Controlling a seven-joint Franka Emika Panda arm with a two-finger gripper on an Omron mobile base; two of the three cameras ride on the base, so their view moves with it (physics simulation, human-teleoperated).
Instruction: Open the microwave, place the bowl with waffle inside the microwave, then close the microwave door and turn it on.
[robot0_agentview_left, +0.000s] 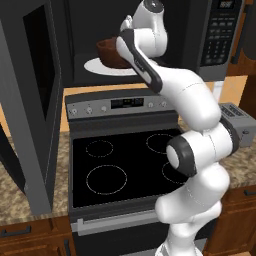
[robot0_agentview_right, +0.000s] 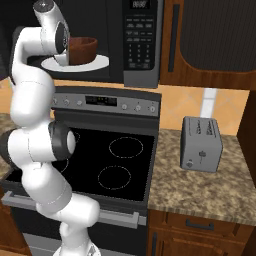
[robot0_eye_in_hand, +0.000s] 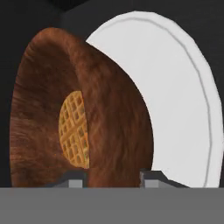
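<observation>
The microwave hangs above the stove with its door swung wide open to the left. Inside, the dark reddish-brown bowl rests on the white turntable plate. In the hand view the bowl appears rolled on its side, with the golden waffle lying in its bottom. My gripper reaches into the cavity and straddles the bowl's near wall, one fingertip inside the rim and the other outside. The jaws stand apart, open, loosely around the wall.
A black stove with ring-marked burners lies below the microwave. A small grey toaster stands on the granite counter to the right. The open door juts out over the counter at the left. Wooden cabinets flank the microwave.
</observation>
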